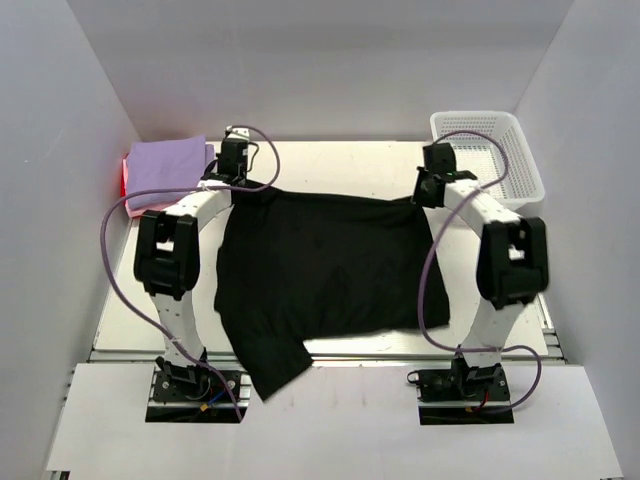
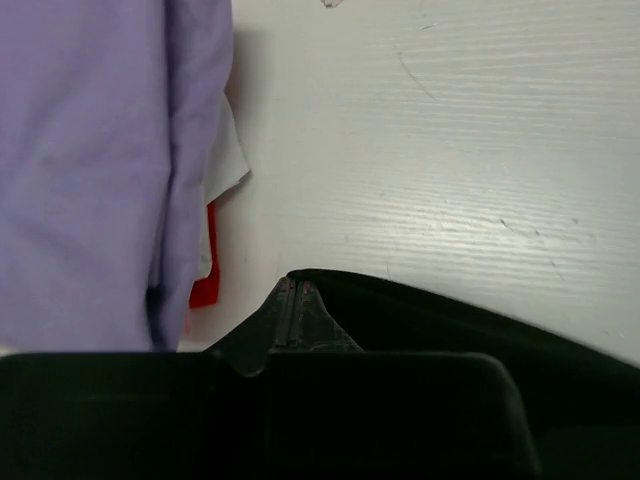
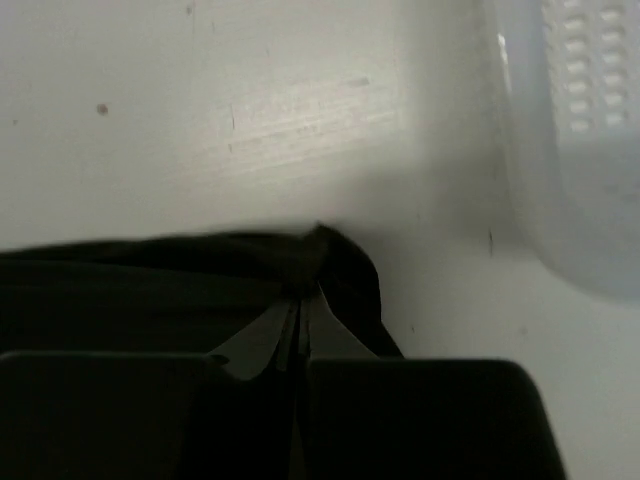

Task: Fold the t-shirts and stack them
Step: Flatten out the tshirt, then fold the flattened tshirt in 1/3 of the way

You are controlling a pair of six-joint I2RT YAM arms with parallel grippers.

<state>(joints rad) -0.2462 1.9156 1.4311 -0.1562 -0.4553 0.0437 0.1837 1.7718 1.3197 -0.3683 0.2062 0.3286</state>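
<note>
Table [image 1: 340, 165] holds black shirt [image 1: 325, 270] spread flat. Left gripper [image 1: 237, 180] is pinched closed on its far-left corner, right gripper [image 1: 430, 190] on its far-right corner. Purple shirt [image 1: 168, 165] sits folded far left.

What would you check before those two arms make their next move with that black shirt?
1. Left hand shut on the far edge of the black t-shirt: ok.
2. Right hand shut on that same edge: ok.
3. Shirt lying fully on the table: not ok, one sleeve trails over the near edge.
4. Purple t-shirt apart from the black one: ok.
5. Basket apart from the right hand: ok.
6. Each hand pinching one layer of cloth only: cannot tell.
</note>
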